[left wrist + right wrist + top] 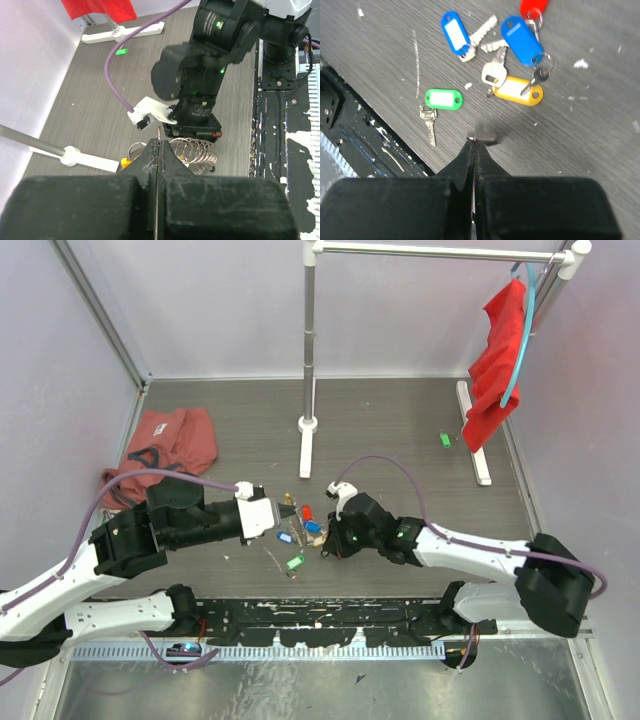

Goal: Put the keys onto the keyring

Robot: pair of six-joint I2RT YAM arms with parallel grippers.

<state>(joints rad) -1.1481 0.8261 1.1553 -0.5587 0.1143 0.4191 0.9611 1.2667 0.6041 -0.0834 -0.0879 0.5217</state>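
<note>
1. All keys (312, 526) loose on the surface (580, 150). Green-tagged key (443, 98) lies alone and flat, blade toward the arm bases. Taken as the reference below.
2. Just beyond it, a touching cluster: blue-tagged keys (455, 31), yellow tag (517, 92), bare silver key (493, 75), red tag (532, 6) cut by the frame edge.
3. Keyring (195, 150): silvery coil between the two arms, by the top view just beyond the green-tagged key. Yellow-orange section (125, 162) shows beside the left fingers (150, 156).
4. Left fingers clenched, tips right at the coil. Cannot tell whether any wire is pinched.
5. Right fingers (465, 161) clenched, just right of the green-tagged key, tips at a small dark piece (484, 136). Cannot tell what it is, or whether it is held.
6. Handling, as a guess: keys light, stiff and thin, likely to skate when nudged. Tags smooth plastic but thicker, so best pinched across the tag edges, leaving the small ring at the tag's end free for threading.
7. Coil probably springy and prone to rolling. Better gripped near its open end, with the other arm steadying it.
</note>
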